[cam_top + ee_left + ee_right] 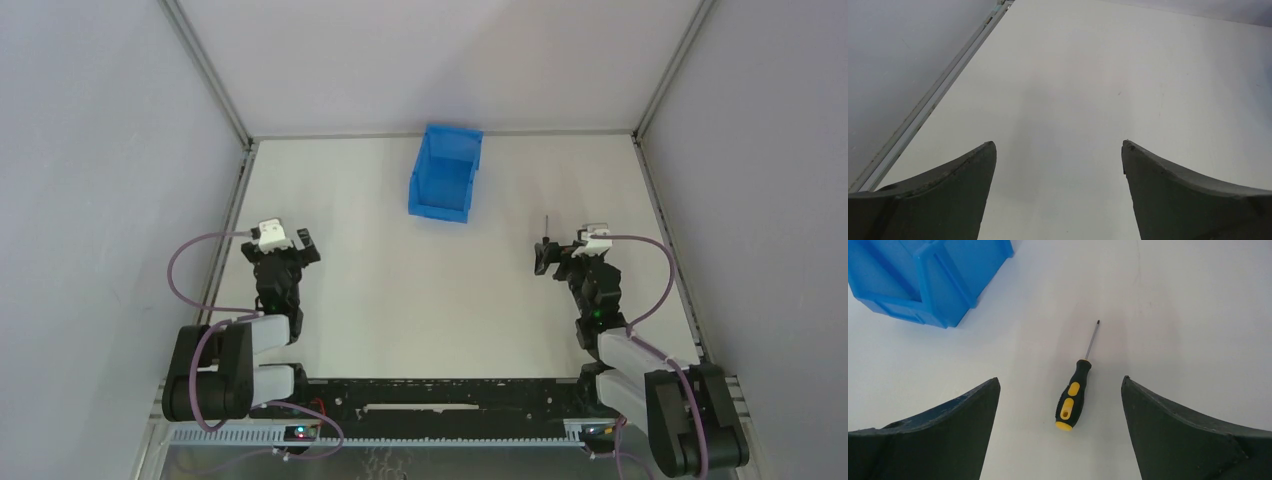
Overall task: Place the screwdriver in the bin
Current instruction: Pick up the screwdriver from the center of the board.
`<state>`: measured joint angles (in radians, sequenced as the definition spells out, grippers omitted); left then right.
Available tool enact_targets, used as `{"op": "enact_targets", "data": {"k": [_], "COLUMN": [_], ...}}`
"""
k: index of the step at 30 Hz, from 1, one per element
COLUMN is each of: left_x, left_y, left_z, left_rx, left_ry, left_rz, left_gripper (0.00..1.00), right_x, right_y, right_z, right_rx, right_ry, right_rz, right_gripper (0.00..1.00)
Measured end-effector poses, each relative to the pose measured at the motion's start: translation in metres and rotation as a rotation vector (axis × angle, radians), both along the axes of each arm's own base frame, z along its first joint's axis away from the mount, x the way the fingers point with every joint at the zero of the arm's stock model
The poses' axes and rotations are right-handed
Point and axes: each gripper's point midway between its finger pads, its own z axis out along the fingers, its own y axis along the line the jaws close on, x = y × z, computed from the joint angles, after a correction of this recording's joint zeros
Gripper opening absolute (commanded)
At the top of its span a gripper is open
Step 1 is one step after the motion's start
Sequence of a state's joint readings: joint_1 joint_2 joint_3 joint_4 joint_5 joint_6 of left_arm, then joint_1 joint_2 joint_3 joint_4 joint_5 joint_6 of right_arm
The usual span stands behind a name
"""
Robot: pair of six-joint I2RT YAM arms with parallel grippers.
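Hovering with jaws spread wide and empty, the right gripper (1060, 380) is framing the screwdriver (1074, 390), which is lying flat on the white table (1198, 315), apart from the blue bin (943, 295); an off-centre close is likely risking the round handle rolling away

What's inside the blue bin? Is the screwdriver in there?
Nothing I can see: from above, the bin shows only its own blue inside. The floor just behind its front lip is hidden. The screwdriver lies on the table, outside it.
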<state>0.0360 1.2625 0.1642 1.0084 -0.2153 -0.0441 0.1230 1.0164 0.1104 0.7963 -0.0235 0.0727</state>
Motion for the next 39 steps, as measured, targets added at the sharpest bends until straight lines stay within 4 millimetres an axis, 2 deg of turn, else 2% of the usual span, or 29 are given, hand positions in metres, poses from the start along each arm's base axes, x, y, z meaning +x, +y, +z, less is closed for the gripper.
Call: {"op": "enact_targets", "data": {"k": [20,24,30,39], "left_x": [0.000,0.000,0.000,0.000], "left_y": [0.000,0.000,0.000,0.000], "left_z": [0.000,0.000,0.000,0.000], "left_rx": [0.000,0.000,0.000,0.000], "left_ry": [0.000,0.000,0.000,0.000], "left_rz": [0.000,0.000,0.000,0.000], "left_gripper": [1.00,1.00,1.00,1.00], "right_x": [0.006,0.014,0.010,0.001], "right_y": [-0.002,0.000,0.004,0.001], "right_z": [-0.005,0.006,0.043,0.147], "right_rx": [-0.031,-0.042,-0.044,-0.028], "right_ry": [0.053,0.074,0.043,-0.022], "right_rz": [-0.039,-0.037,-0.035,-0.049], "right_gripper": [1.00,1.00,1.00,1.00]}}
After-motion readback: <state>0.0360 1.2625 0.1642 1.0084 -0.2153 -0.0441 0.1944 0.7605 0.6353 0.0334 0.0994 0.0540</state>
